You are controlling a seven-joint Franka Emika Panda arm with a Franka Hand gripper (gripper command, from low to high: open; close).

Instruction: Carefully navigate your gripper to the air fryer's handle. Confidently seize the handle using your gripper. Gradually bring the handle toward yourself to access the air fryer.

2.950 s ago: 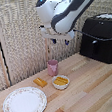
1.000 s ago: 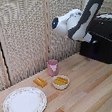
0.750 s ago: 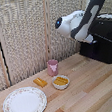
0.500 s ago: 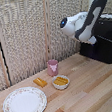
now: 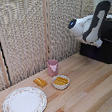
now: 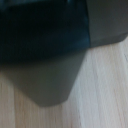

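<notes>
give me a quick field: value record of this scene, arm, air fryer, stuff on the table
arm: white and black, in front of the air fryer
gripper: fingers visible only in the exterior view
handle: not made out
wrist view: blurred dark bulk over wooden table
pink cup: upright, near the slatted wall
small bowl: holds yellow food
yellow block: on the table beside the bowl
plate: patterned rim, exterior view's left

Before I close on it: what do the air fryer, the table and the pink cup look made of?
Air fryer: matte black, likely plastic, no glare. Table: light wood, plank seams and grain visible. Cup: smooth pink, plastic or ceramic; too blurry to tell.
</notes>
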